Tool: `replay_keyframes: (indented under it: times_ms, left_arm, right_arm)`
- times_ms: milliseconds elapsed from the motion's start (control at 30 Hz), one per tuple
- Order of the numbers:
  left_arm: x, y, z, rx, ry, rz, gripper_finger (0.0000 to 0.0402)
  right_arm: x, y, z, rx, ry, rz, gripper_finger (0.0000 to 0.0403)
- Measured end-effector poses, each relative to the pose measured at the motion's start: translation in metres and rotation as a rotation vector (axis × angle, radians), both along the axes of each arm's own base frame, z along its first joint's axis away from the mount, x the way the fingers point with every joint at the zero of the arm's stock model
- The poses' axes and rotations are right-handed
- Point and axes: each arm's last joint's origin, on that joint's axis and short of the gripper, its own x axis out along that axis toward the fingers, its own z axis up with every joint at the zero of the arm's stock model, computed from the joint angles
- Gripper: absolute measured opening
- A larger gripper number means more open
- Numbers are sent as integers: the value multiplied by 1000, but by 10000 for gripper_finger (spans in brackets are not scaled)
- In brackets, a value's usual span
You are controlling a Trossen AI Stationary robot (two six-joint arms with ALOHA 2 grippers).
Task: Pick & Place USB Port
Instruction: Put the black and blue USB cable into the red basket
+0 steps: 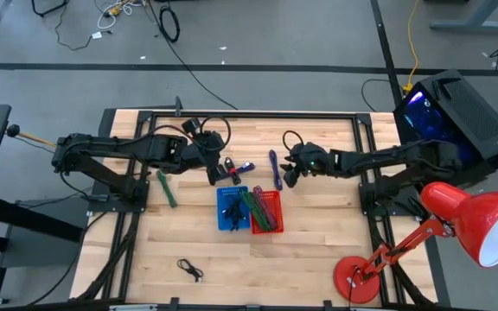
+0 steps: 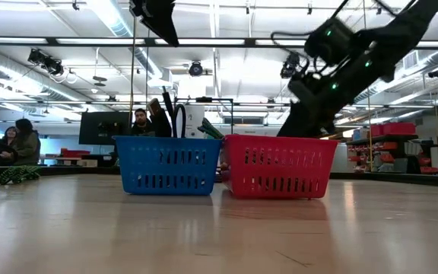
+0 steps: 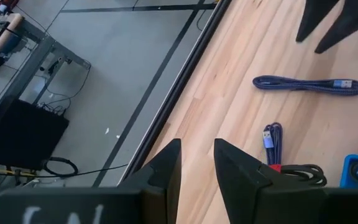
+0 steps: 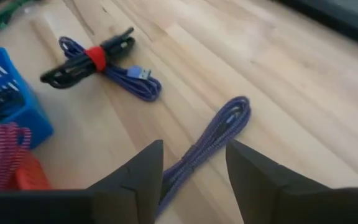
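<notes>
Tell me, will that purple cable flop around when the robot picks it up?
Probably floppy: the purple cable is a thin braided bundle, so its ends would likely droop. It looks light. Lying flat, it shouldn't roll. The right gripper hovers open over it.

The high view looks straight down on the whole pale wooden tabletop (image 1: 318, 220); the low view looks level across it, close to the blue plastic basket (image 2: 167, 165); both wrist views look down closely, sharing the coiled purple braided cable (image 4: 213, 137).
</notes>
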Motion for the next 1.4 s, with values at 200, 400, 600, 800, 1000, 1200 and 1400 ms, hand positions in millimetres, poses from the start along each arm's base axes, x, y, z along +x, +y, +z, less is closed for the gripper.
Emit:
replay_keyframes:
  times_ms: [200, 400, 600, 800, 1000, 1200, 1400]
  left_arm:
    - [0, 0, 0, 2, 2, 2, 101]
    - [-1, 0, -1, 0, 15, 5, 101]
    - [-3, 0, -3, -7, 32, 14, 101]
    - [-5, 0, -3, -7, 47, 16, 101]
    - [-5, 0, -4, -7, 49, 16, 101]
    - [-5, 0, -4, -15, 51, 10, 101]
    - [-5, 0, -4, -17, 53, 11, 101]
  right_arm:
    - [14, -15, -22, 61, 55, 39, 169]
    - [36, -30, -25, 56, 128, 76, 169]
    - [44, -37, -28, 66, 201, 74, 169]
    - [43, -38, -31, 97, 214, 49, 169]
    - [45, -38, -37, 119, 211, 25, 169]
    - [48, -39, -49, 142, 221, 5, 169]
    - [52, -41, -63, 126, 231, -11, 165]
